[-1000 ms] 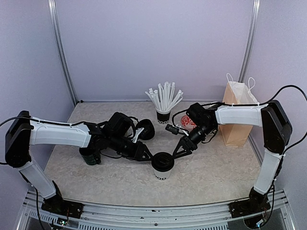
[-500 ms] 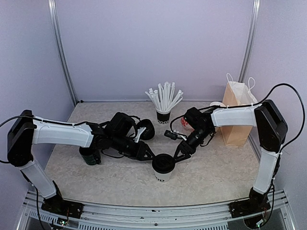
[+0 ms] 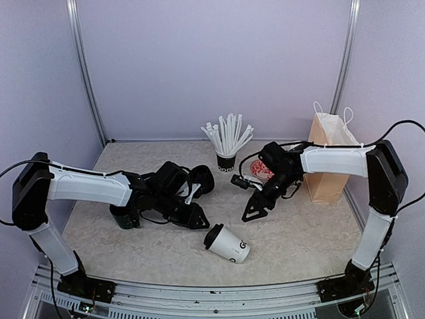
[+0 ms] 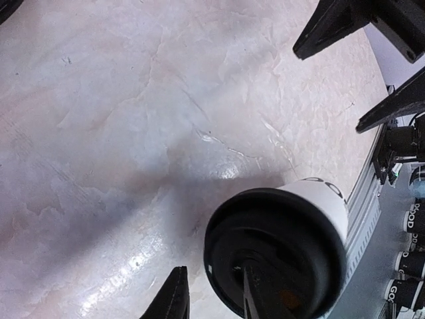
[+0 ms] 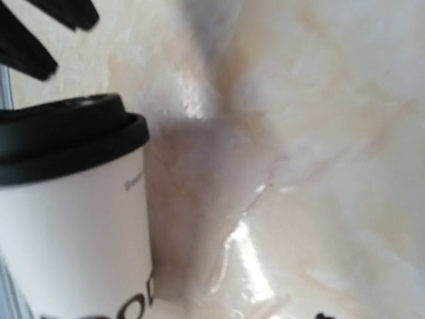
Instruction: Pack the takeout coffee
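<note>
Pale table (image 3: 299, 232) bears the cup (image 3: 229, 244) on its side, lid (image 3: 213, 236) on; my left fingers (image 3: 196, 220) and right fingers (image 3: 255, 209) gape, empty; a nudge may roll it off the edge.

The paper cup (image 3: 234, 246) is white with black lettering near its base and a black lid (image 3: 213, 236). The worktop (image 3: 299, 232) is cream, veined like marble. Toward the far edge, a black cup (image 3: 226, 161) holds white straws (image 3: 227, 133); the paper bag (image 3: 327, 166) is tan, the mug (image 3: 124, 216) dark green.
</note>
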You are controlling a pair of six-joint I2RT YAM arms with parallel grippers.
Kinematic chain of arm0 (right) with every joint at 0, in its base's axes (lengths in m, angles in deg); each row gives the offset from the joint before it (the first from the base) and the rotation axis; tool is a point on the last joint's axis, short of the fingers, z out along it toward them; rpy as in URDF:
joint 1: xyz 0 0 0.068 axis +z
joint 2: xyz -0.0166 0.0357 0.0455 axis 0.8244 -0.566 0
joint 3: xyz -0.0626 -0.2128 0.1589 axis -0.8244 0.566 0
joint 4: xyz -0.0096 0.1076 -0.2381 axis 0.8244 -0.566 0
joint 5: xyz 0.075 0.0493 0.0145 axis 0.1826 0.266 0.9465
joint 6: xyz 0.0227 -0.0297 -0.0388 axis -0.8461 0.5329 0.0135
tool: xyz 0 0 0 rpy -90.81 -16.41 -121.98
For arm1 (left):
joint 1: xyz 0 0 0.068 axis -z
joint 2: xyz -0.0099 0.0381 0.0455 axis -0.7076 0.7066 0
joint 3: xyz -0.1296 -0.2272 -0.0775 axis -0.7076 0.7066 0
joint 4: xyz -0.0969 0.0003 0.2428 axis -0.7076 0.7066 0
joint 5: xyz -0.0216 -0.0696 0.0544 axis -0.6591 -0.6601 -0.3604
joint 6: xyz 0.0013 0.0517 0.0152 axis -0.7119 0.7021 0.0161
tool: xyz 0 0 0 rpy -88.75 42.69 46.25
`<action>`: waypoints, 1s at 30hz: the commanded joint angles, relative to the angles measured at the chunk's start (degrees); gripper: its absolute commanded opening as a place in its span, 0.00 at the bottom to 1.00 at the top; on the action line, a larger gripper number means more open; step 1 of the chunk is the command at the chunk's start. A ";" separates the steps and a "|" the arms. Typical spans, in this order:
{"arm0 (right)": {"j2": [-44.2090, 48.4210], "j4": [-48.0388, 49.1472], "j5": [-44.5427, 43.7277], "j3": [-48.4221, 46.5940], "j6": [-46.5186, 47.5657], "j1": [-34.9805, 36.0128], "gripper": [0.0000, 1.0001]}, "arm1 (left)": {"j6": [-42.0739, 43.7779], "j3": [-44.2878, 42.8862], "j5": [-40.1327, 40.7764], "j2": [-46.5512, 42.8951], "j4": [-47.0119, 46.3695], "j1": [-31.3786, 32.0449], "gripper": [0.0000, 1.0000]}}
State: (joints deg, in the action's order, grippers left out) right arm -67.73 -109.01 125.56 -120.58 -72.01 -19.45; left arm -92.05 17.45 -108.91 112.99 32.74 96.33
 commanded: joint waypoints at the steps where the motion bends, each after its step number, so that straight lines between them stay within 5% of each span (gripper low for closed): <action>1: 4.85 0.38 -1.69 1.01 3.52 -1.20 0.69 | 0.92 -1.53 2.94 -2.90 0.85 0.48 0.32; 7: 10.28 -0.14 -2.89 3.61 9.91 4.69 0.98 | 5.57 1.06 14.93 -8.13 -1.16 0.72 0.59; 11: 9.48 1.11 -12.34 4.82 9.59 13.99 0.99 | 7.47 2.21 24.18 -11.67 -2.86 -0.73 0.76; 16: 5.19 3.23 -24.43 2.78 4.69 19.75 0.99 | 4.88 0.16 25.43 -11.49 -1.79 -4.43 0.78; 30: -1.99 0.63 -25.68 -2.32 0.52 26.33 0.99 | 2.74 1.42 25.93 -14.88 -1.14 -6.21 0.74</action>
State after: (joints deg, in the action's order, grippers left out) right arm -68.58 -107.83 100.79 -123.49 -70.79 6.60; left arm -89.47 18.81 -83.78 101.21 31.69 91.13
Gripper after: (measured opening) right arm 0.993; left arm 0.742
